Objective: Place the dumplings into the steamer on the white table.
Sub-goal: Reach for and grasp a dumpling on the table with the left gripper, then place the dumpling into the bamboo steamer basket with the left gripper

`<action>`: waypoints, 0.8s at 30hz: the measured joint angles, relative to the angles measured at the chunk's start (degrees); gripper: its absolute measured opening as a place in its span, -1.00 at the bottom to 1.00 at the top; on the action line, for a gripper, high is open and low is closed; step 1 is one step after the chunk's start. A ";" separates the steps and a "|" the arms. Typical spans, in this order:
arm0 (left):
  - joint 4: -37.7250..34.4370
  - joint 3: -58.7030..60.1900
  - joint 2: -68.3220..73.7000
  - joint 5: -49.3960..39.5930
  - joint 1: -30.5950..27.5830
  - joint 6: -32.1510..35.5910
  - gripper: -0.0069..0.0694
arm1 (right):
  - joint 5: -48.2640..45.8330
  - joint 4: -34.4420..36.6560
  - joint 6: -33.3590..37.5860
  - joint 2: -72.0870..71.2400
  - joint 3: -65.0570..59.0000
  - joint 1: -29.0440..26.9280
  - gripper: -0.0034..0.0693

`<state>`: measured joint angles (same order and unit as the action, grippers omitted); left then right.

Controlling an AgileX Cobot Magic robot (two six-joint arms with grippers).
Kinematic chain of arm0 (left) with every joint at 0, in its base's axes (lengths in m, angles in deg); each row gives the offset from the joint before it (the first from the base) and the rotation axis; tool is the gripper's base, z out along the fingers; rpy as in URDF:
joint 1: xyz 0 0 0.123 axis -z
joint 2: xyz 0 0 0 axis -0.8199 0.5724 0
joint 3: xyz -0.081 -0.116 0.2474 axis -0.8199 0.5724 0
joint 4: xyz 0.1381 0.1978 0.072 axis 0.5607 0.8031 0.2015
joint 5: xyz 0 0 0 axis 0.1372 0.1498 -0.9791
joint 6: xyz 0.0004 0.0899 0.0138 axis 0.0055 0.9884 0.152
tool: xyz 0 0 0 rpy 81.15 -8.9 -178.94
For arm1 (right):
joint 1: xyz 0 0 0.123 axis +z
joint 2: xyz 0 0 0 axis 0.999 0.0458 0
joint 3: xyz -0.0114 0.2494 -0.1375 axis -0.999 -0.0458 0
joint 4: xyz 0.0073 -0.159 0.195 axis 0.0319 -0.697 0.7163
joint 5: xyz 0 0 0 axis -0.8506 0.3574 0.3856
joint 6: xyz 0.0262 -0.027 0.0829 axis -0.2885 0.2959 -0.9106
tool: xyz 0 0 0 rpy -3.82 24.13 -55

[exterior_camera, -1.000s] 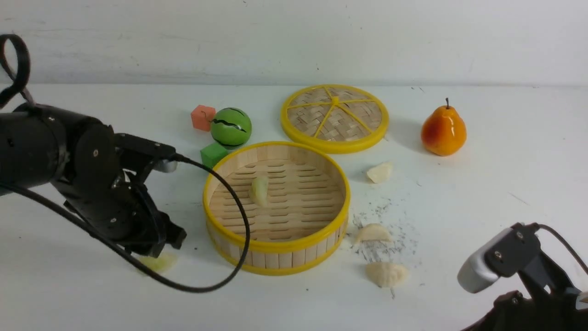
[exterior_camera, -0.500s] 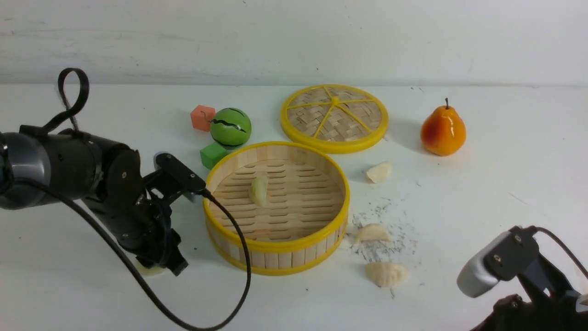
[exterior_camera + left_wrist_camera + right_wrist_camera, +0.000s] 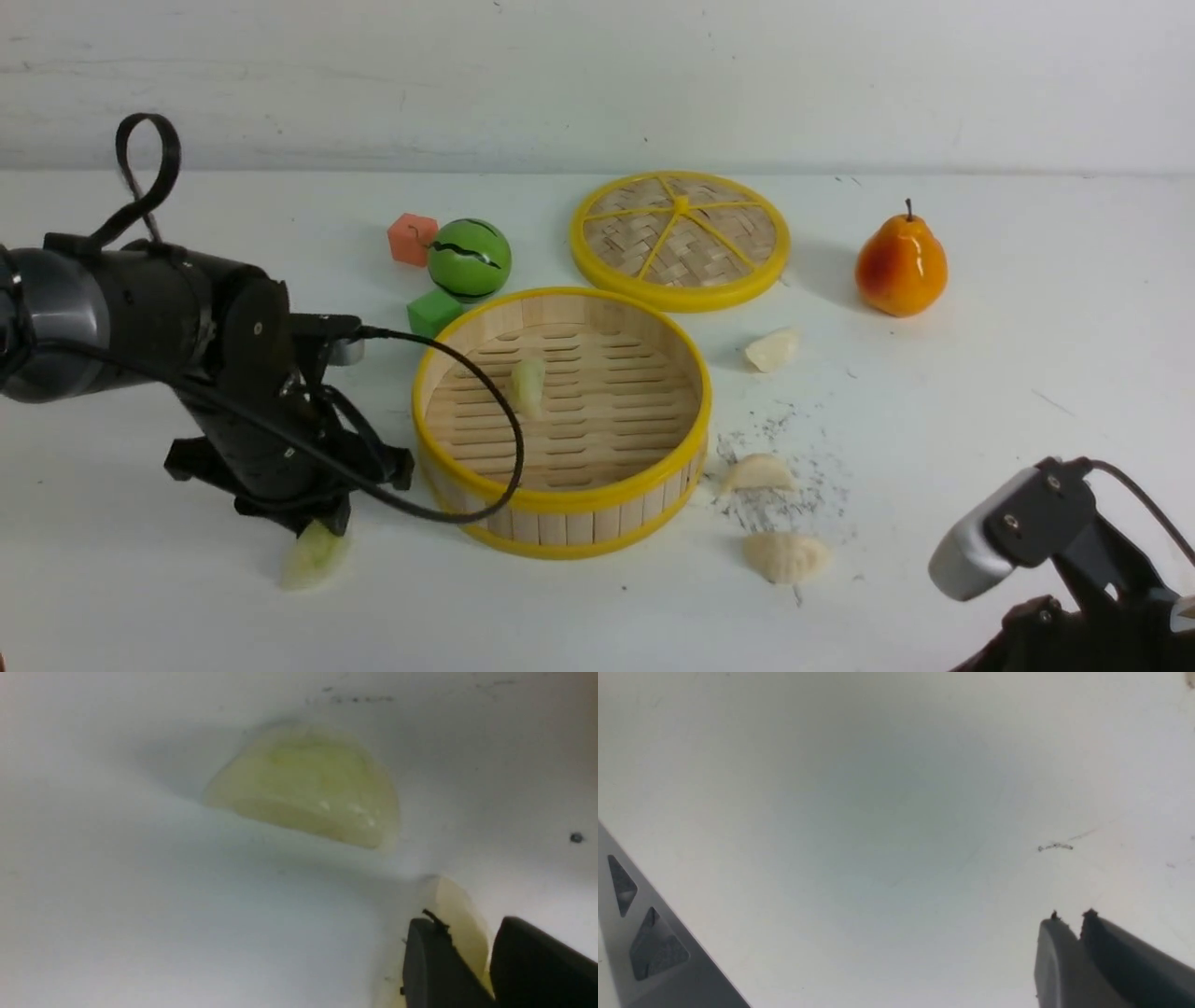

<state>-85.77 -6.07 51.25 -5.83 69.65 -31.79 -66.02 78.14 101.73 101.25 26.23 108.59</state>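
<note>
Picking up a pale green dumpling (image 3: 451, 900) from the desk (image 3: 523, 625) is our step; we cannot tell whether our left tool (image 3: 467, 926) grips it, so we should secure it before lifting towards the bamboo steamer (image 3: 579, 527).

Right jaws (image 3: 1071, 921) partly cut off.

On our scuffed white tabletop (image 3: 635, 616) sits the open, round bamboo steamer (image 3: 562, 523); we see a pale green dumpling (image 3: 527, 385) inside, toward eleven o'clock, two translucent green dumplings (image 3: 308, 784) outside near eight, and cream crescent dumplings (image 3: 786, 556) around two to four.
</note>
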 joint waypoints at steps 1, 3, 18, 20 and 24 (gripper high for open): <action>-0.40 -1.14 0.00 -1.71 0.00 0.00 -0.44 | 0.05 0.00 0.00 0.00 0.00 0.00 -0.71; -1.73 -3.94 -0.22 -5.03 0.00 1.21 -0.44 | 0.12 0.00 0.00 0.00 0.00 0.00 -0.71; -22.21 -26.37 6.49 3.54 9.77 7.31 -0.47 | 1.25 0.04 0.92 0.00 0.00 0.00 -0.70; -20.03 -28.16 10.73 5.54 10.33 3.43 -0.47 | 0.92 0.04 1.12 0.00 0.00 0.00 -0.70; -17.19 -30.33 17.00 7.36 10.28 -2.54 -0.48 | 0.29 0.04 1.11 0.00 0.00 0.00 -0.70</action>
<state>-102.96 -36.40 68.26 1.53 79.93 -34.33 -65.73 78.18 102.84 101.25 26.23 108.59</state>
